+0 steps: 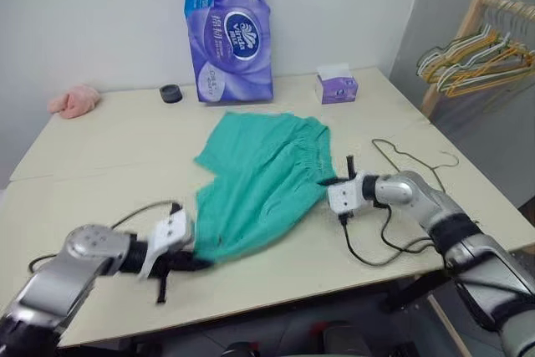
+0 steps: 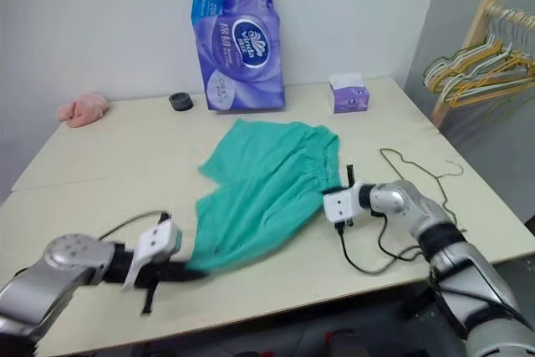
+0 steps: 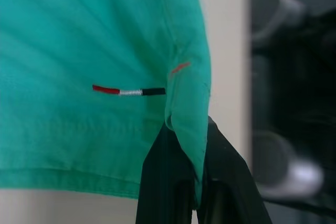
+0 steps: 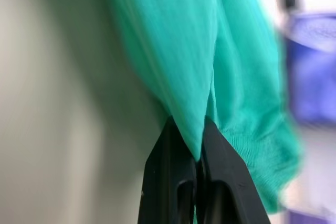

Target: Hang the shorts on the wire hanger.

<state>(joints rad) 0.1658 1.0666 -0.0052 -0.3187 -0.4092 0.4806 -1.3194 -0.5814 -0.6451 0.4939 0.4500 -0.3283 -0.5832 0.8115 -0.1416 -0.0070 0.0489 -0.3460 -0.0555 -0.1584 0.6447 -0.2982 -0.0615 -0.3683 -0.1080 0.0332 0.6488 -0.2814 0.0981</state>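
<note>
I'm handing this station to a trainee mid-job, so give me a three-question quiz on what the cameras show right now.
1. True or false: both grippers are shut on the shorts.
2. Multiple choice: the wire hanger lies A) under the shorts, B) on the table beyond the right gripper, apart from the shorts, C) in the left gripper.
3. Short answer: which part of the shorts does the right gripper pinch?

Key
1. True: each wrist view shows fabric clamped between its fingers.
2. B.
3. The edge beside the gathered waistband; the left gripper holds a leg hem.
</note>
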